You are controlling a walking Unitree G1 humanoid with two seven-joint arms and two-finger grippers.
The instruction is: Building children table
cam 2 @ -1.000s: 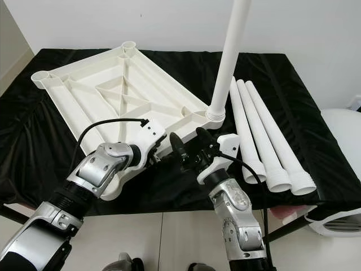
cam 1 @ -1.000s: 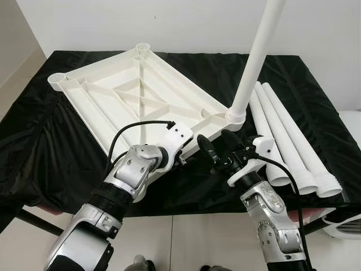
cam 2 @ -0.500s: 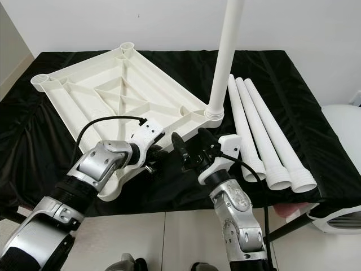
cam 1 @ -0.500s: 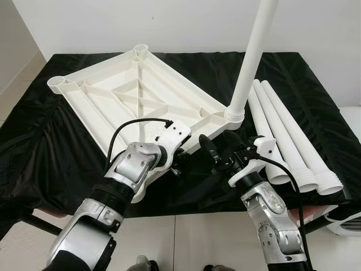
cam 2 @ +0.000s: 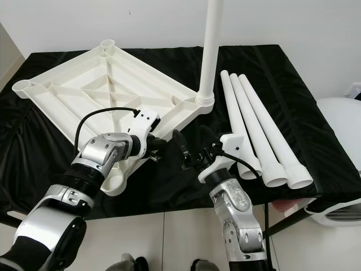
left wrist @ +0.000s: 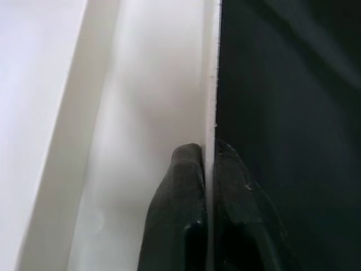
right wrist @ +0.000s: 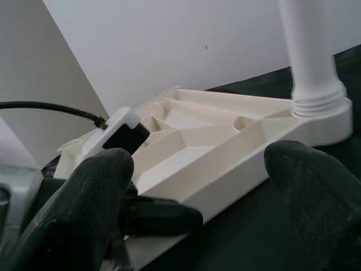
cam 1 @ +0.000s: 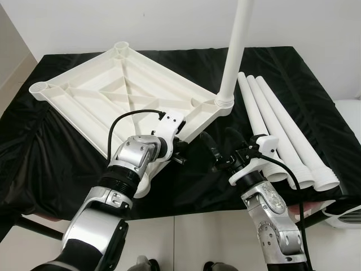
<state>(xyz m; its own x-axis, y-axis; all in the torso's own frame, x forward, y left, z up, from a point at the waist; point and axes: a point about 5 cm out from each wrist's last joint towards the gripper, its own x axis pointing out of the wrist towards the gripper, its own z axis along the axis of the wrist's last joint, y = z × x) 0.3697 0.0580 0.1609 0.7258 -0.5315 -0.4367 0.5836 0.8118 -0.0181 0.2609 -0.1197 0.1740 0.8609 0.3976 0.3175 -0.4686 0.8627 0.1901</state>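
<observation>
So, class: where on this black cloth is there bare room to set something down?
Bare cloth lies left of the tabletop, and beyond the three loose legs. The near middle is crowded by the left gripper and right gripper.

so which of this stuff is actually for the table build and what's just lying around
For the build:
- upturned white tabletop, its edge clamped by the left gripper
- fitted leg standing upright in one corner socket
- three loose legs lying side by side
- right gripper, open

Lying about:
- black cloth
- white appliance beside the work surface
</observation>
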